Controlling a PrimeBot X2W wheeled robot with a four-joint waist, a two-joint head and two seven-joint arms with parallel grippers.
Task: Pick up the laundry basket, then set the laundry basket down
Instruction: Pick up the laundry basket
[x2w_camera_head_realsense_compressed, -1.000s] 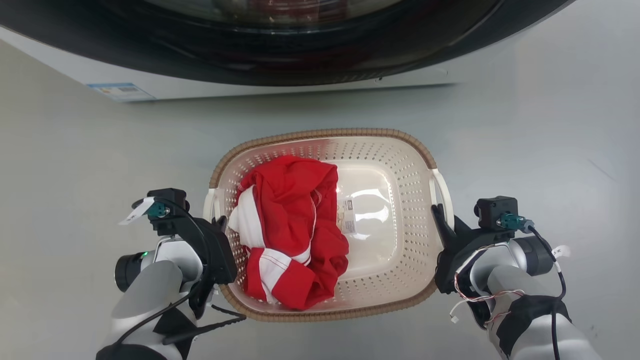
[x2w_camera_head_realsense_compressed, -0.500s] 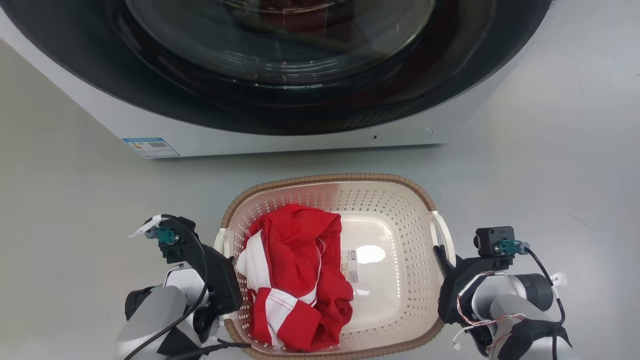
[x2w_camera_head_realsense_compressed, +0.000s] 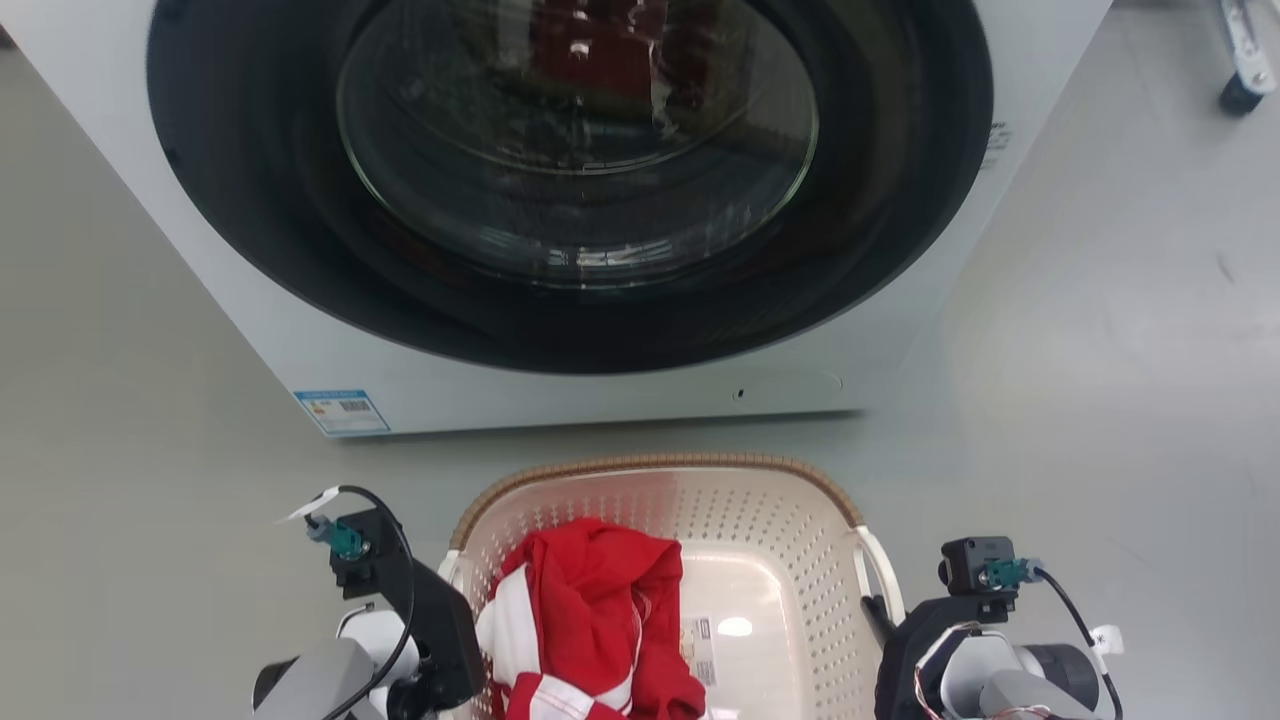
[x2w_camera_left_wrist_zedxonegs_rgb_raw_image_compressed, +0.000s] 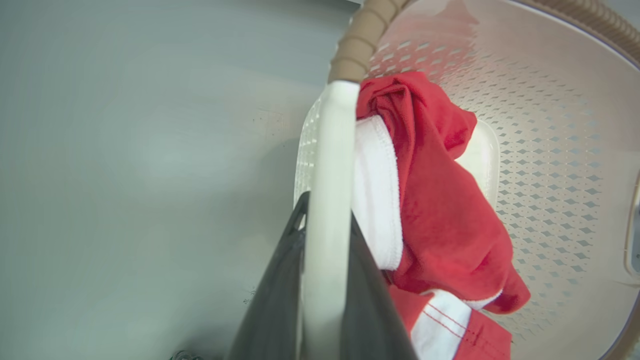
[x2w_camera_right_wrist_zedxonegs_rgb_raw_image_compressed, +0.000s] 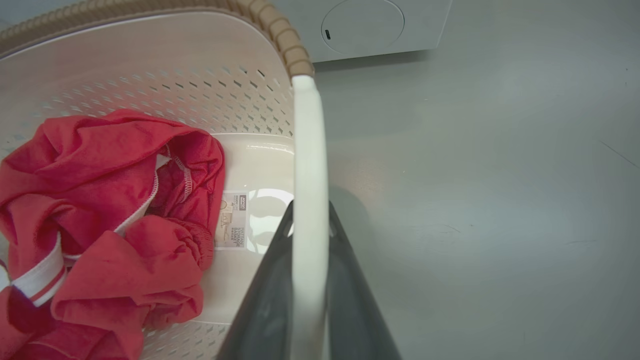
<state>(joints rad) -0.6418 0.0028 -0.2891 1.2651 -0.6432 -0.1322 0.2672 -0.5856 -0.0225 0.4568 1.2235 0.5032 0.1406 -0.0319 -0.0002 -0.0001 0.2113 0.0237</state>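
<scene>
The laundry basket (x2w_camera_head_realsense_compressed: 655, 466) is at the bottom centre of the head view, below the washing machine (x2w_camera_head_realsense_compressed: 600, 405). Its long axis runs left to right between the arms. The left gripper (x2w_camera_left_wrist_zedxonegs_rgb_raw_image_compressed: 327, 215) pinches the left handle (x2w_camera_left_wrist_zedxonegs_rgb_raw_image_compressed: 332, 140), and the right gripper (x2w_camera_right_wrist_zedxonegs_rgb_raw_image_compressed: 310, 210) pinches the right handle (x2w_camera_right_wrist_zedxonegs_rgb_raw_image_compressed: 307, 140). To stay level, both ends should probably move together.
</scene>
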